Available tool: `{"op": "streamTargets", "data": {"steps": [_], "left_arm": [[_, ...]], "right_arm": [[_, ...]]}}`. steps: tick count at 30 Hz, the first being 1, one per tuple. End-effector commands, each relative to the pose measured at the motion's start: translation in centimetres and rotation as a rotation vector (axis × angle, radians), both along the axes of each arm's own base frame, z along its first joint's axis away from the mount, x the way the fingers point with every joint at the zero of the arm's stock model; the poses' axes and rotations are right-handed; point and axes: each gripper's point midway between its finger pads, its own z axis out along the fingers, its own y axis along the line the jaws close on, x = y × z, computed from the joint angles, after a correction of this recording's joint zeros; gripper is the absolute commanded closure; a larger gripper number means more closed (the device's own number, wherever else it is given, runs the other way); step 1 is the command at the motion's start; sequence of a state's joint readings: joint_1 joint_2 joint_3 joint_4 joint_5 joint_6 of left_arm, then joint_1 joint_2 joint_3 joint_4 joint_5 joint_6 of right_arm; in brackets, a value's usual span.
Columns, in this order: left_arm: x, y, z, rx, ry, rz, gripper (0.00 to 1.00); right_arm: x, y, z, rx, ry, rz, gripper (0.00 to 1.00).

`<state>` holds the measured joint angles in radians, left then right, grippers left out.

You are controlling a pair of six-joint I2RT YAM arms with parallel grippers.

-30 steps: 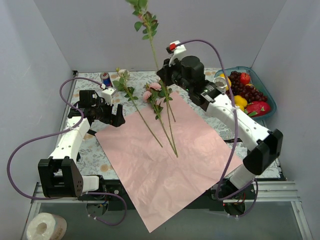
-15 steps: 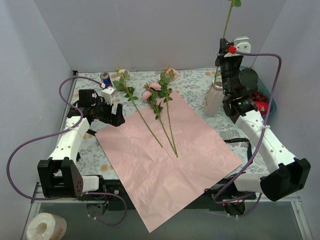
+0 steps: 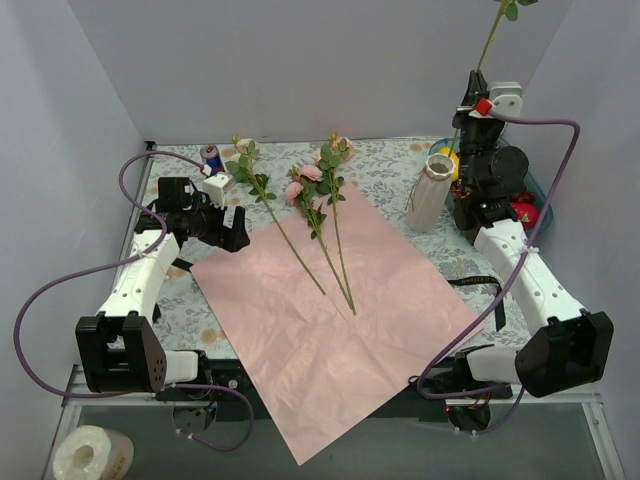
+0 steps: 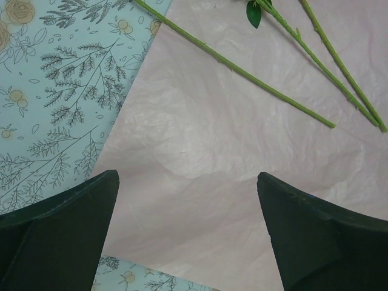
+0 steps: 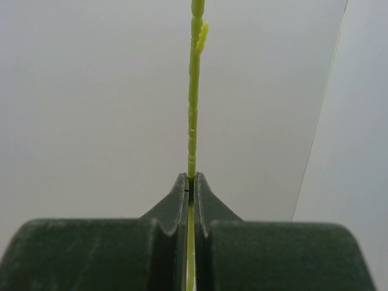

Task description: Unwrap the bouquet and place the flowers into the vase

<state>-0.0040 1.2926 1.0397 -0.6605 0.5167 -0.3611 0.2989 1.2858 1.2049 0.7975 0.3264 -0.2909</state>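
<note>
I am pinching one rose stem (image 5: pixel 193 97) upright in my tightly closed right hand (image 3: pixel 471 102), high beside the vase (image 3: pixel 431 193) on the surface (image 3: pixel 390 160), and I am judging that its lower end is already in the narrow neck, ready to be let down and released.
</note>
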Motion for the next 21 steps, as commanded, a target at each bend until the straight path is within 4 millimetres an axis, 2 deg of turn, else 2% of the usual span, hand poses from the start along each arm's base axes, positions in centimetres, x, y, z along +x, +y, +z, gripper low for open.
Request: {"op": "streamTargets", "data": {"steps": [1,12,17,18,20,21], "left_arm": [[0.4,0.0,1.2,0.005,-0.032,-0.020,0.02],[0.5,0.2,1.3,0.021,-0.029,-0.015,0.02],[0.7,0.2,1.5,0.021,-0.031,-0.012,0.02],[0.7,0.2,1.5,0.020,-0.030,-0.011,0.02],[0.7,0.2,1.6,0.017,-0.032,-0.013,0.02],[0.6,0.2,1.5,0.019,-0.033,-0.012,0.02]], "right_arm": [[0.3,-0.9,-0.9,0.033,-0.047,-0.013,0.99],[2.3,-1.2,-5.8,0.069,0.022,0.001,0.99],[3.7,-0.9,-8.3,0.086,0.124,0.016,0.99],[4.3,-0.8,-9.2,0.098,0.186,0.018,0.97],[4.1,-0.5,-9.7,0.108,0.238,0.040,0.77],[4.1,-0.1,-11.4,0.113,0.311,0.059,0.66]]}}
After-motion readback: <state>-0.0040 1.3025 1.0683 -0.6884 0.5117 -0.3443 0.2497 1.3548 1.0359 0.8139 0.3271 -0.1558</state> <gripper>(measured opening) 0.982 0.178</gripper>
